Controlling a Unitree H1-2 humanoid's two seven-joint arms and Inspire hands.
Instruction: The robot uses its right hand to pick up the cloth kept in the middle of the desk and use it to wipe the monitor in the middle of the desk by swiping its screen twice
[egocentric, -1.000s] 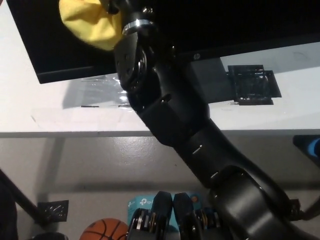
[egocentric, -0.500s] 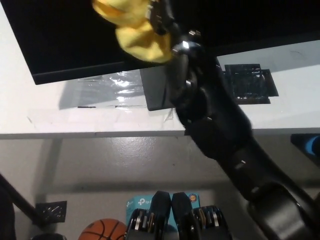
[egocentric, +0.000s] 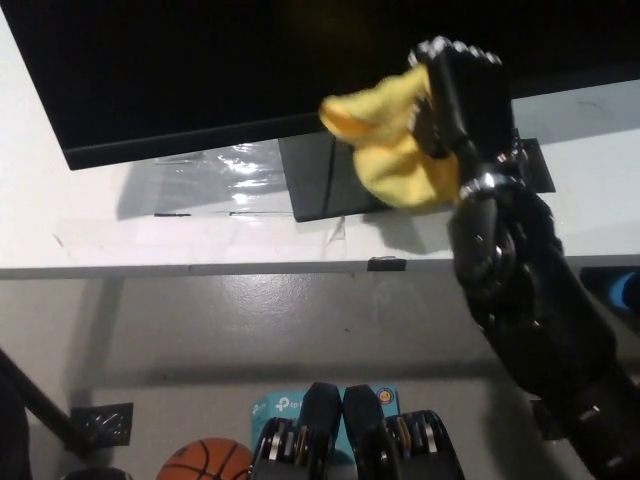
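The yellow cloth (egocentric: 398, 150) is bunching in the grip of the black right hand (egocentric: 462, 100), whose fingers are curling closed around its upper right part. Most of the fabric is spilling out to the left of and below the hand, with one corner pointing left. The cloth is hanging in front of the lower edge of the monitor (egocentric: 200, 70), overlapping the dark bezel and the top of the monitor stand (egocentric: 318, 180) directly beneath it. Whether the cloth is actually touching the screen cannot be told from this steep angle.

The monitor's black screen is filling the space to the left of and above the hand. The white table (egocentric: 120, 225) is lying below the hand and spreading to both sides, with a glossy strip of clear tape (egocentric: 215, 165) left of the stand. A dark mesh-like object (egocentric: 535, 165) is sitting just right of the wrist, mostly hidden by it.

Well below the hand, past the table's front edge, the grey floor is carrying an orange basketball (egocentric: 205, 460) and a teal box (egocentric: 275, 408).

The left hand is out of view.
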